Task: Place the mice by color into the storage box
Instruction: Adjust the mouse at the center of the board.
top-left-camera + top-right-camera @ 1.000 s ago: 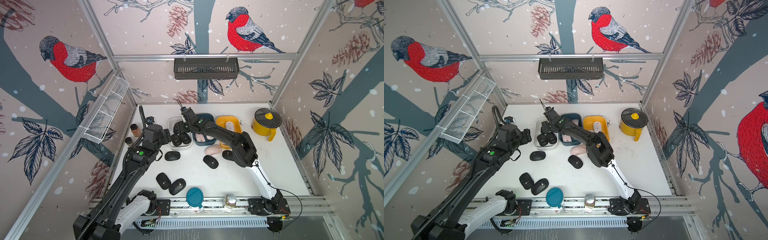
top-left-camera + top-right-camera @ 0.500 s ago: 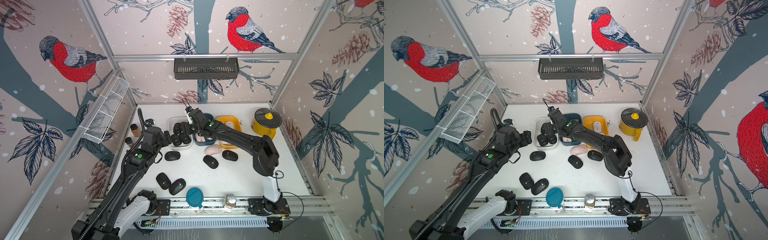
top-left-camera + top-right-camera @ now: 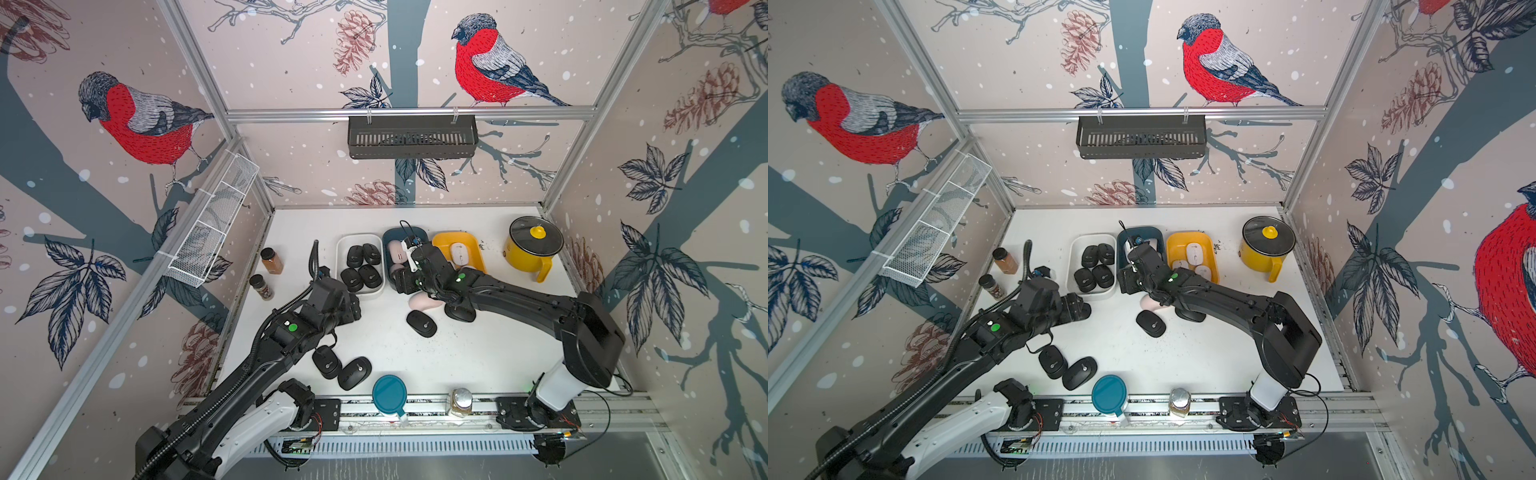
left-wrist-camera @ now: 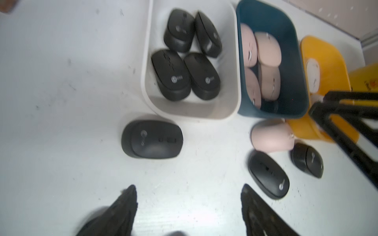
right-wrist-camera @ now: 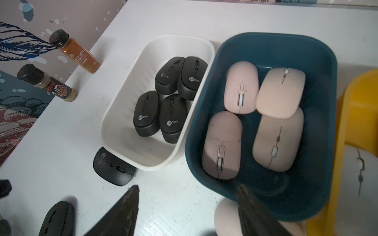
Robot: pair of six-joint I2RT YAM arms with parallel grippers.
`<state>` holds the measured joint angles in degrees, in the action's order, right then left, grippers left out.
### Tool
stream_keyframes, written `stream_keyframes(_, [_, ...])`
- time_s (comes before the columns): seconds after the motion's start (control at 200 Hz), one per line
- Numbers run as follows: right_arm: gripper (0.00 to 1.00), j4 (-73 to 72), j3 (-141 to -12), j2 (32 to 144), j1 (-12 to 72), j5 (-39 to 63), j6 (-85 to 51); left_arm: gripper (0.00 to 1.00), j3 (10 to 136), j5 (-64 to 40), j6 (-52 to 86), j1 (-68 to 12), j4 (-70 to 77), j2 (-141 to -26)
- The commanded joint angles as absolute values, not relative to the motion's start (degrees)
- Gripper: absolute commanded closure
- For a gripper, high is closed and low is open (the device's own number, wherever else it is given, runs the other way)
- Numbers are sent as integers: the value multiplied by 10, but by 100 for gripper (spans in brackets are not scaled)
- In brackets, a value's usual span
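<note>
4 black mice in white bin. Step: pickup. Your left tool wide, empty, passing over loose black mouse just beside bin's near end; nxt: on toward two loose black mice nearer table's front edge. Right tool wide, empty, by loose pink mouse.

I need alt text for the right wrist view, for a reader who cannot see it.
Four pink mice lie in a dark blue bin, beside a white bin holding four black mice. The open right gripper hangs above the table, a loose pink mouse by one fingertip.
</note>
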<state>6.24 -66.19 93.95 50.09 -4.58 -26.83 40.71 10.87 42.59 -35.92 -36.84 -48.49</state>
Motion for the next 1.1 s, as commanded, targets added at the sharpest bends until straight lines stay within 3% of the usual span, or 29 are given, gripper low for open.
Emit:
stream_keyframes(0.0, [25,31,-636,920,497,-48,-277,21,384,129,521,-442,-416,-463])
stream_keyframes(0.23, [24,8,-588,895,494,-33,-290,22,330,141,637,-650,-436,-429])
stream_keyframes(0.365, [24,5,-579,891,496,-23,-303,22,299,136,675,-708,-444,-448])
stream_keyframes(0.7, [25,4,-574,882,507,-28,-326,22,252,166,709,-725,-449,-395])
stream_keyframes(1.091, [24,-1,-585,901,514,0,-341,22,263,180,706,-726,-456,-498])
